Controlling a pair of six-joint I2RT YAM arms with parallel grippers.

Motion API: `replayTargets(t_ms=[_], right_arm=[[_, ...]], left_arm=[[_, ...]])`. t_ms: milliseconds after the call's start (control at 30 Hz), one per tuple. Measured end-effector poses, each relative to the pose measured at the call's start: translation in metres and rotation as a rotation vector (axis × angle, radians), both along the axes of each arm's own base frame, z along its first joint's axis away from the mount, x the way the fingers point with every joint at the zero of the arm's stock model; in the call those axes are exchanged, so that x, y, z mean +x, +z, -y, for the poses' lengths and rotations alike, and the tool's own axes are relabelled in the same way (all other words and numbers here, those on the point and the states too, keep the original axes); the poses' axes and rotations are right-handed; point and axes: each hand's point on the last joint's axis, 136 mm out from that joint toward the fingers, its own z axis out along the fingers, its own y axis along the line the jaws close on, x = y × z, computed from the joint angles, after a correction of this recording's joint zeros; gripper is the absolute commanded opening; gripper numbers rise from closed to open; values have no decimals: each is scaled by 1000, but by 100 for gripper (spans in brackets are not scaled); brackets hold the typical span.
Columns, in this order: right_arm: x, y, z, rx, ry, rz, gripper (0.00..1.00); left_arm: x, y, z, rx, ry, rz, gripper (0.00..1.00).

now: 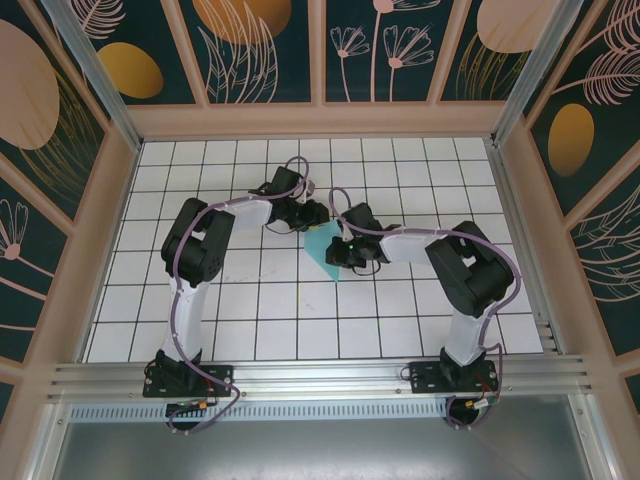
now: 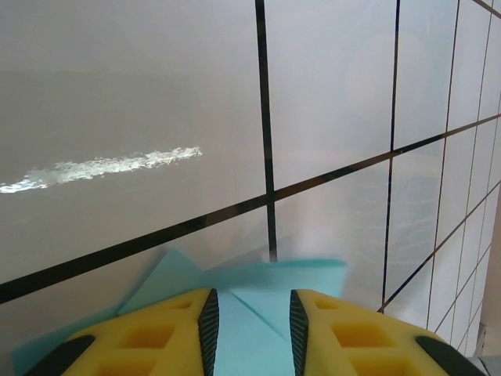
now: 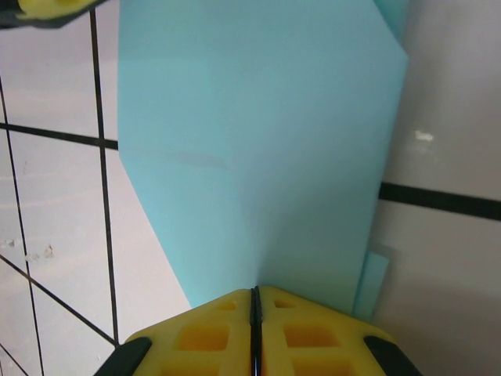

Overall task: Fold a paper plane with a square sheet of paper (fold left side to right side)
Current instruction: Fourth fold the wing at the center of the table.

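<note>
paper (image 1: 322,250) lies mid desk (image 1: 250,300), long axis running far to near, pointed end toward the near edge. turquoise, plain, partly folded with slanted edges. right fingers (image 3: 205,338) are clenched on one edge; left fingers (image 2: 156,338) stand slightly apart over the other end, paper showing in the gap.

Light: bright, even, from overhead.
Glare: pale streak on the glossy grid table (image 2: 102,166), left wrist view.
Shadows: soft, faint.
Focus: folded turquoise paper (image 3: 258,141) sharp; left wrist view softer.
</note>
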Motion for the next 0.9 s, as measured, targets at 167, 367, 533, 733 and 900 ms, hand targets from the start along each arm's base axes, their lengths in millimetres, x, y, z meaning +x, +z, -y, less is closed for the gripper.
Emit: replayTargets(t_ms=[167, 367, 533, 733, 900], right_arm=[[-6, 0, 3, -6, 18, 8, 12], [-13, 2, 7, -11, 23, 7, 16], [-18, 11, -1, 14, 52, -4, 18], [-2, 42, -17, 44, 93, 61, 24], [17, 70, -7, 70, 73, 137, 27]], left_arm=[[-1, -1, 0, 5, 0, -11, 33], [-1, 0, 0, 6, -1, -15, 34], [0, 2, 0, 8, -2, -19, 38], [22, 21, -5, -5, 15, 5, 50], [56, 75, -13, -60, 35, 98, 63]])
